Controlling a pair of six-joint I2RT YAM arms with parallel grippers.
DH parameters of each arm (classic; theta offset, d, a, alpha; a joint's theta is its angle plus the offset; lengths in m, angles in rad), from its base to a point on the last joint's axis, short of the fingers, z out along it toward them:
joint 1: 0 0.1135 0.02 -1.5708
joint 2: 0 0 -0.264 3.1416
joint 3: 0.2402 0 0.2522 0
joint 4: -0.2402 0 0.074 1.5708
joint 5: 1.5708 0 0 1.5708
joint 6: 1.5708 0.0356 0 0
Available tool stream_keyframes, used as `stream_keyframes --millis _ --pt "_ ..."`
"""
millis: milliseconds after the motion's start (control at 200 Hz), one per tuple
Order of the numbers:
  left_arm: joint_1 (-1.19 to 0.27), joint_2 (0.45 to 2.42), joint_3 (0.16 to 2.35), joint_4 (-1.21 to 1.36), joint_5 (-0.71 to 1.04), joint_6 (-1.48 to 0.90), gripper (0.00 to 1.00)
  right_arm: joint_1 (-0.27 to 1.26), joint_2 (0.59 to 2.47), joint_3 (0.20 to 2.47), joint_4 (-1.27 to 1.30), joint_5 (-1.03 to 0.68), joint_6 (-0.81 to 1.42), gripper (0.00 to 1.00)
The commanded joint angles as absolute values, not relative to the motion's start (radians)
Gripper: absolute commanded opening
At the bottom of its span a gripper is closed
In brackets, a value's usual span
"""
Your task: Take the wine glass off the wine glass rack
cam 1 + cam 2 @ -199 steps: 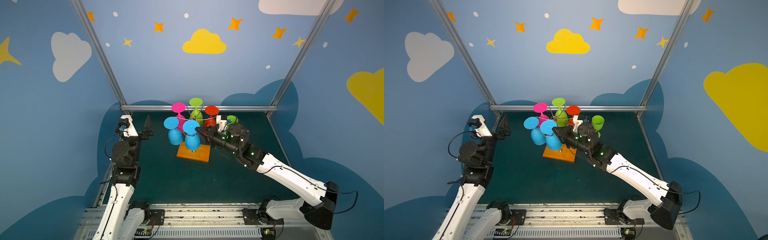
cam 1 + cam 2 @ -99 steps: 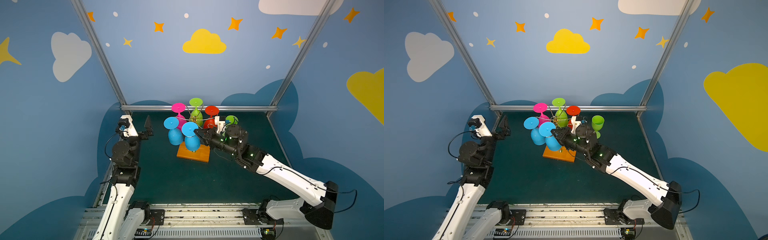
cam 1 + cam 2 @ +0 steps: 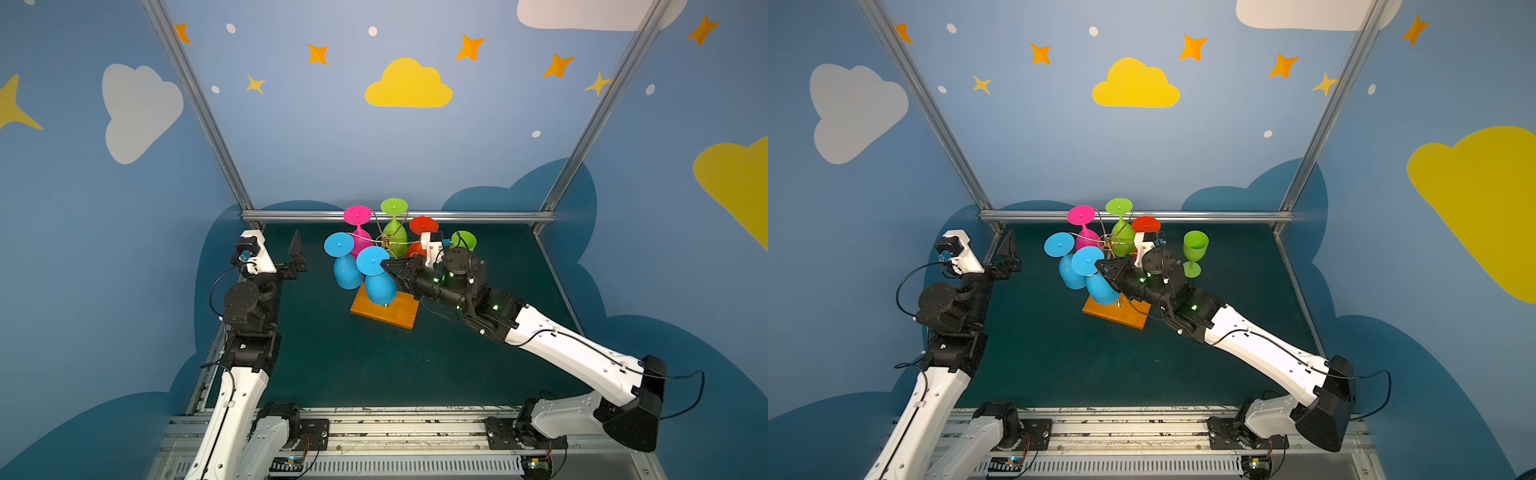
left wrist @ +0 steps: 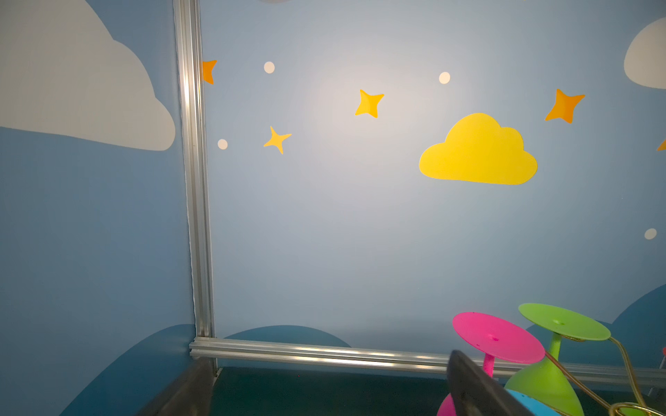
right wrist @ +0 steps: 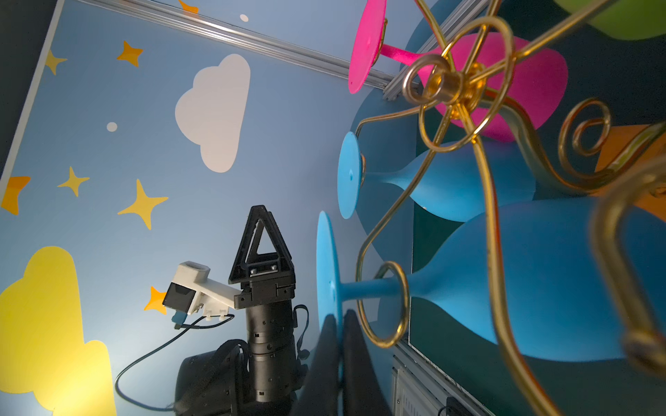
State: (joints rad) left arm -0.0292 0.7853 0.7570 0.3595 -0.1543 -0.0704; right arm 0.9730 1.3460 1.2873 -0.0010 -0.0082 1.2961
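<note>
right gripper: my right gripper (image 5: 340, 324) is pinched tight on the foot rim of the blue wine glass (image 3: 379, 286). The fingers (image 5: 355, 345) clamp the thin disc edge-on.
left gripper: my left gripper (image 3: 297, 253) has its fingers spread wide and holds nothing. It is well apart from the wine glass rack (image 5: 450, 83), on the side away from my right arm.
target: the blue wine glass hangs bowl-down on the rack arm facing the robot, stem through the gold hook (image 5: 383, 304). Not off yet.
neighbours: second blue glass (image 3: 347, 272) just beside it on the next arm. Pink glass (image 3: 357, 216), green glass (image 3: 394, 206) and red glass (image 3: 423, 225) are on the far arms. Loose green glass (image 3: 1195, 245) stands upright near the rack, off it.
risk 1: I only have the thin rim. I reckon the bowl's weight can swing the glass or slip it out once the hook lets go.
risk 2: I can't see where the hook opens. If I pull the wrong way I drag the wire. The rack on its wooden base (image 3: 390, 313) looks light enough to slide or tip.
risk 3: the bowl could clip the second blue glass on the way out.
risk 4: my wrist sits close to the red glass, so a wide swing could knock it.
</note>
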Motion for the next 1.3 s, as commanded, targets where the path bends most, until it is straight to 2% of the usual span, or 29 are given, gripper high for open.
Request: stream_keyframes --millis 0,531,1297 --pt "-0.030 0.779 0.754 0.380 -0.164 -0.057 0.99 0.976 1.348 1.337 -0.003 0.005 1.236 0.00" --pt "-0.030 0.781 0.753 0.379 -0.163 -0.057 1.00 0.982 1.335 1.353 -0.088 0.018 1.148 0.00" --pt "-0.030 0.780 0.752 0.379 -0.166 -0.054 0.99 0.985 1.436 1.454 -0.085 -0.056 1.131 0.00"
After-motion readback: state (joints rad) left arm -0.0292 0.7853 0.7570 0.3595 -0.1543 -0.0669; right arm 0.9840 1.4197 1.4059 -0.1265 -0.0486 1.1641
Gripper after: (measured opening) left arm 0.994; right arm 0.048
